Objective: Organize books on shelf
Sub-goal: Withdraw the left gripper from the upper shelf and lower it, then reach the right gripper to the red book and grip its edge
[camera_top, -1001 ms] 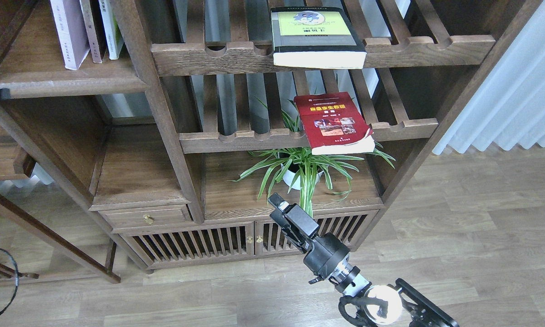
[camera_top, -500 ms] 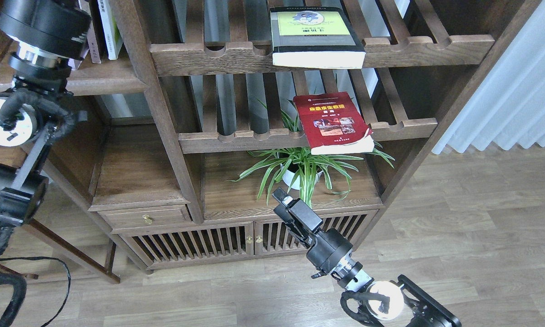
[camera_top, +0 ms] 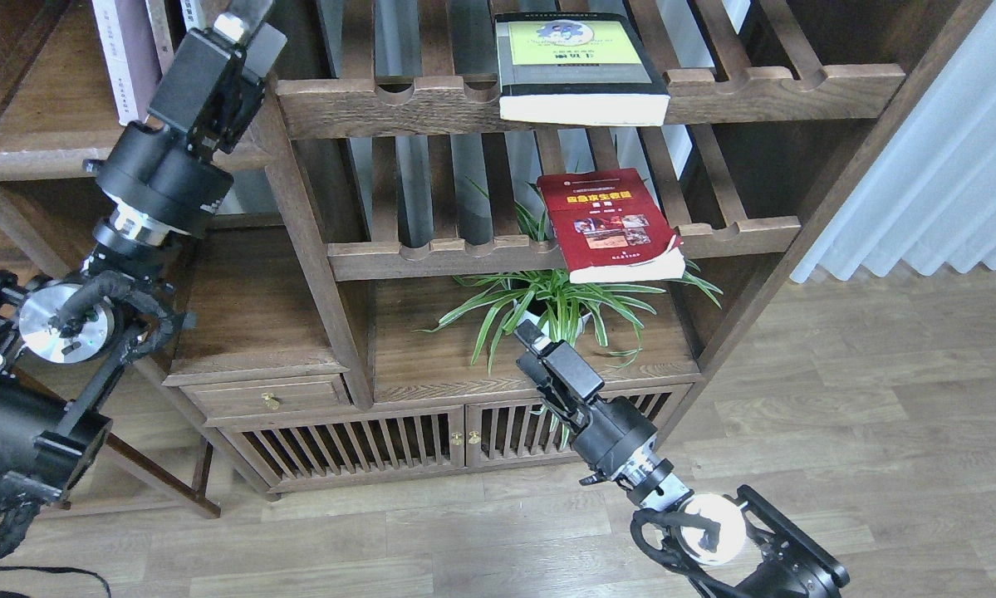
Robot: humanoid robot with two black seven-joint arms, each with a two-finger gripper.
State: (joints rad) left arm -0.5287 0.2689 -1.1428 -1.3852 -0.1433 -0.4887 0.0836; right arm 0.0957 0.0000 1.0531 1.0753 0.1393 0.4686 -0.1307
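A thick yellow-green book (camera_top: 576,62) lies flat on the upper slatted rack, its front end overhanging the rail. On the lower slatted rack a red book (camera_top: 610,220) lies flat and also overhangs. A pale lavender-white book (camera_top: 128,62) stands upright on the solid dark-brown shelf (camera_top: 49,149) at the upper left. My left gripper (camera_top: 244,17) is raised in front of that shelf's right end and hides the books beside the lavender one; its fingers run off the top edge. My right gripper (camera_top: 532,336) hovers low, in front of the plant and below the red book, its fingers not distinguishable.
A spider plant in a white pot (camera_top: 547,320) stands on the board under the red book. Below are slatted cabinet doors (camera_top: 356,444) and a small drawer (camera_top: 269,399). A white curtain (camera_top: 938,166) hangs at the right, above the wooden floor (camera_top: 838,432).
My left arm has come down into view and swung right, its gripper now in front of the upper-left shelf. My right gripper has shifted slightly right and up. The books have not moved.
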